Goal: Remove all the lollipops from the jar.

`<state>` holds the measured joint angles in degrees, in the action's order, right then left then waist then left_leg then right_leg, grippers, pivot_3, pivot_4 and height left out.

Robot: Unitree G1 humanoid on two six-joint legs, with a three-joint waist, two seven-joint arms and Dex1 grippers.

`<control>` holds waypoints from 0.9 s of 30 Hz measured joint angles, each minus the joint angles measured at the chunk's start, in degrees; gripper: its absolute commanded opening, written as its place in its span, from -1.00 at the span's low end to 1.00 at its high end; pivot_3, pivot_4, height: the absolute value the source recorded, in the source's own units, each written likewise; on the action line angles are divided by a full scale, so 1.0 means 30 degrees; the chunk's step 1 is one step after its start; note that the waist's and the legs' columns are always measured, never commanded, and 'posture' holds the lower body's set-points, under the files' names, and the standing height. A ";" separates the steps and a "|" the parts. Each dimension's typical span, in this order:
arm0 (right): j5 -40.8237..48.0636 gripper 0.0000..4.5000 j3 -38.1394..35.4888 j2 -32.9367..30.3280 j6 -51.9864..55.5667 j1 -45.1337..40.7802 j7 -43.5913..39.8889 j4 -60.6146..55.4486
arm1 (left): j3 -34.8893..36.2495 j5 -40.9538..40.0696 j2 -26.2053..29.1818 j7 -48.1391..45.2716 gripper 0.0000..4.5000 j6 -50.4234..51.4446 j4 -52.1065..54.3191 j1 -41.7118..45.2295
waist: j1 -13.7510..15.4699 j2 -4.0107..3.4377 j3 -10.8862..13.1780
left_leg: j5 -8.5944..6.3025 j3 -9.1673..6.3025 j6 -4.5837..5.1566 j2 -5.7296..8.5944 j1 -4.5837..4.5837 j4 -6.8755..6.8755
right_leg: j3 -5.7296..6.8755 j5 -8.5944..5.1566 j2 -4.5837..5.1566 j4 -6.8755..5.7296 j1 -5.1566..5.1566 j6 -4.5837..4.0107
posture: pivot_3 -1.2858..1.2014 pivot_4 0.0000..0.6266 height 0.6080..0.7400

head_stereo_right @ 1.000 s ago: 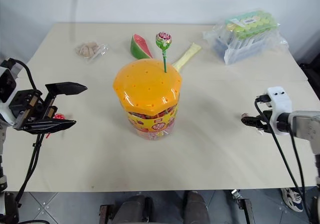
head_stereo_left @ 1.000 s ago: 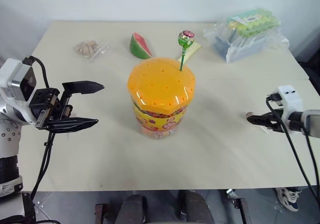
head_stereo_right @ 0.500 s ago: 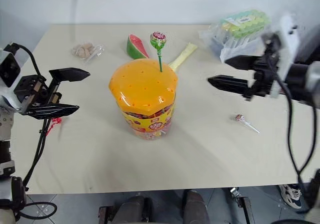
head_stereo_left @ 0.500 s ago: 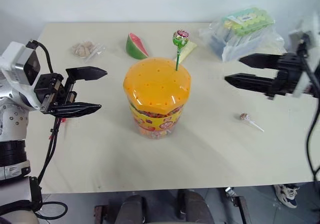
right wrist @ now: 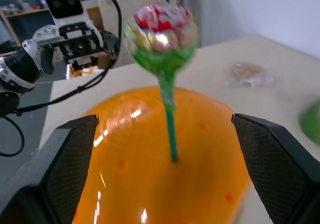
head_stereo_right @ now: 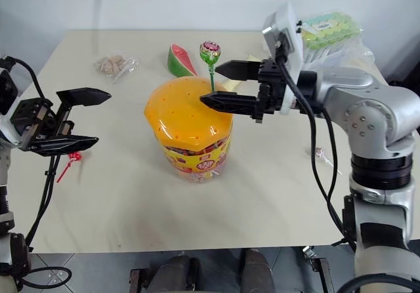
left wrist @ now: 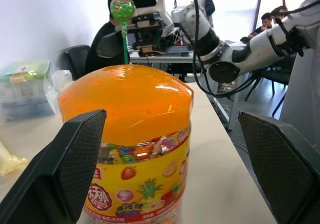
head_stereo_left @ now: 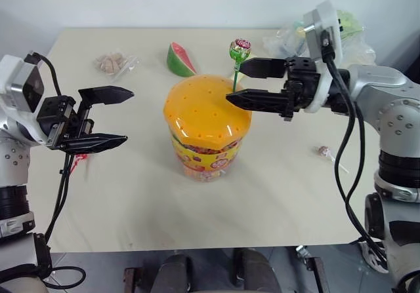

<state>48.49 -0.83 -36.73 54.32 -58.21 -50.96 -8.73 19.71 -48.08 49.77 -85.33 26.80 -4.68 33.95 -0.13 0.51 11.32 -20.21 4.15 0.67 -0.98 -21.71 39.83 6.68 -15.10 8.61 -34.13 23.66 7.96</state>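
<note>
Right wrist view: green lollipop [right wrist: 162,43] stands upright in the jar [head_stereo_left: 207,132] lid, frame centre, stick vertical, between the right gripper's [head_stereo_left: 237,83] spread fingers. Left gripper [head_stereo_left: 118,116], also spread, sits farther off.

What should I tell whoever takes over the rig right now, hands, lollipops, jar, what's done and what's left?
Left hand: open, empty, hanging beside the jar on its left.
Right hand: open, empty, level over the jar's orange lid, fingers either side of the green lollipop, not closed on it.
Green lollipop: upright, stick in a hole of the lid.
Done: the red lollipop lies on the table under the left hand; the white-stick lollipop lies on the table to the jar's right.
Left: close on the green stick, lift it out, set it down.
</note>
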 measured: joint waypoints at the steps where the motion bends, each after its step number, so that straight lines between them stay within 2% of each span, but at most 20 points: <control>1: -0.0141 0.82 0.0163 0.0142 -0.0175 -0.0192 -0.0195 0.0202 | 0.0195 -0.0011 0.0074 0.0080 1.00 0.0043 0.0109 -0.0253 | -0.0025 0.0000 0.0000 | 0.0000 0.0001 0.0000 0.0000 0.0000 0.0002 | -0.0002 0.0000 -0.0001 -0.0001 0.0001 0.0000 | 0.03 -0.52 1.00; 3: -0.0470 0.60 0.0247 0.0268 -0.0306 -0.0444 -0.0423 0.0522 | 0.0233 -0.0016 0.0077 0.0229 1.00 0.0172 0.0325 -0.0449 | -0.0013 0.0000 0.0000 | 0.0000 -0.0002 -0.0001 -0.0003 -0.0001 0.0003 | 0.0002 0.0000 -0.0002 -0.0007 0.0001 0.0000 | 0.03 -0.52 1.00; 11: -0.1328 -0.60 0.0295 0.0640 -0.0766 -0.0901 -0.0750 0.0851 | 0.0549 -0.0124 0.0078 0.0402 1.00 0.0280 0.0599 -0.0542 | -0.0054 -0.0001 0.0000 | -0.0001 0.0001 -0.0002 -0.0002 -0.0001 0.0005 | -0.0002 0.0000 -0.0003 -0.0012 0.0007 0.0000 | 0.03 -0.52 1.00; 14: -0.1488 -0.99 0.0280 0.0759 -0.0899 -0.1586 -0.0699 0.1000 | 0.0549 -0.0124 0.0077 0.0382 1.00 0.0276 0.0591 -0.0541 | -0.0064 -0.0001 0.0000 | -0.0001 0.0002 -0.0002 -0.0002 -0.0001 0.0004 | -0.0002 0.0000 -0.0003 -0.0016 0.0010 0.0000 | 0.03 -0.52 1.00; 21: -0.1888 -0.99 -0.0205 0.0335 -0.1037 -0.3479 -0.0156 0.2113 | 0.0524 -0.0101 0.0077 0.0278 1.00 0.0258 0.0499 -0.0510 | -0.0030 -0.0003 0.0002 | -0.0002 0.0002 -0.0003 -0.0001 -0.0006 0.0005 | -0.0004 0.0000 -0.0001 -0.0018 0.0015 -0.0001 | 0.03 -0.52 1.00; 27: -0.4031 -0.99 -0.1311 -0.2501 -0.1514 -0.4150 0.1293 0.3481 | 0.0214 0.0437 0.0241 0.0742 1.00 0.0503 0.0079 -0.0517 | -0.0011 -0.0002 0.0001 | -0.0005 0.0011 -0.0003 0.0005 -0.0010 0.0004 | -0.0009 0.0000 0.0003 -0.0013 0.0015 0.0000 | 0.03 -0.52 1.00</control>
<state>36.39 -4.77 -44.23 49.78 -70.66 -47.08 1.72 20.35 -46.77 50.50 -83.10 28.31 -4.44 32.40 -0.16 0.50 11.33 -20.22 4.18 0.67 -0.97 -21.74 39.84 6.65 -15.10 8.61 -34.17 23.70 7.96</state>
